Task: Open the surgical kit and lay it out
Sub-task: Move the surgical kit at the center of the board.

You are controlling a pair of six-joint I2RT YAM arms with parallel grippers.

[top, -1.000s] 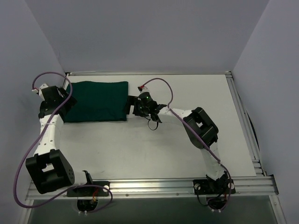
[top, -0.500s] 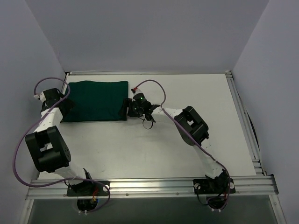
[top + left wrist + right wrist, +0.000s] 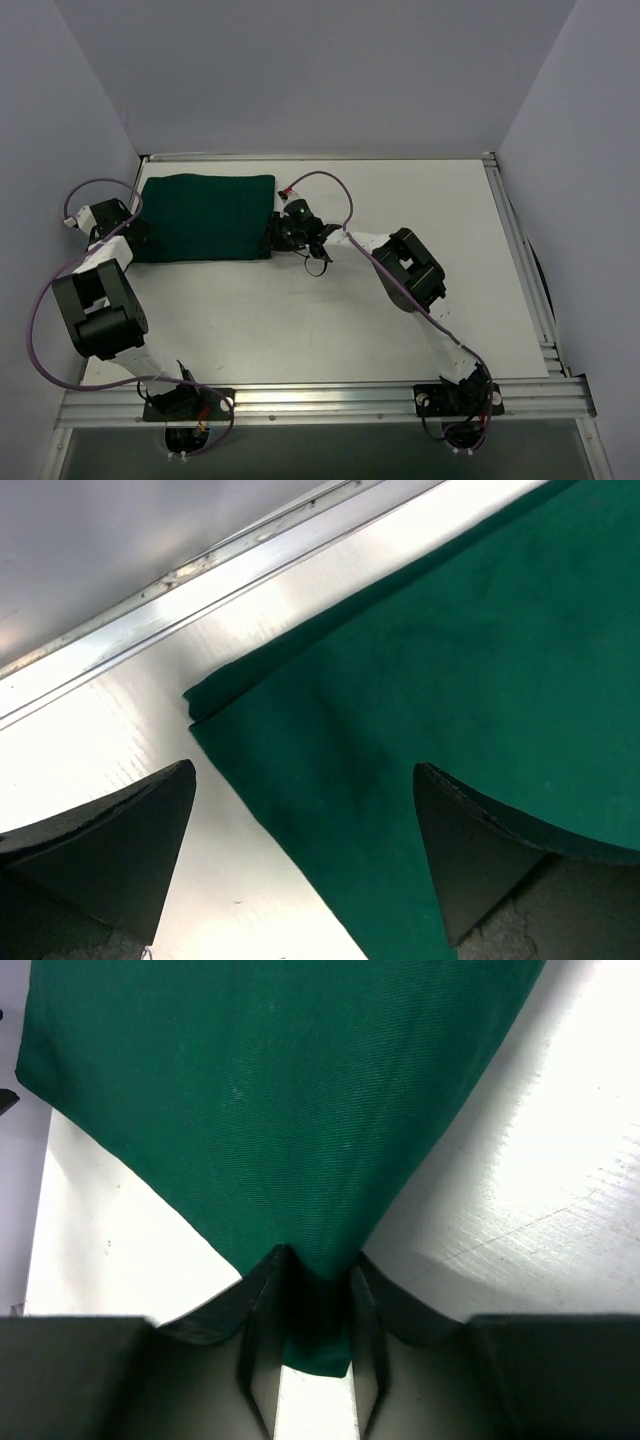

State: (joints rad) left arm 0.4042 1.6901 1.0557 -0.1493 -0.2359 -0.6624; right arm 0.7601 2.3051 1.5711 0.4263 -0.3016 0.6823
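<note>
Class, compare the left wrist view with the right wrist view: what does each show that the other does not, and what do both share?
Only the left wrist view: the left fingers standing wide apart over a folded corner of the cloth, plus the metal rail along the far edge. Only the right wrist view: the right fingers pinching a cloth corner between them. Both: the green cloth lying on the white table.

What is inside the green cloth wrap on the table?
Only folded green cloth shows; whatever it holds is covered. The right hand pinches one corner.
</note>
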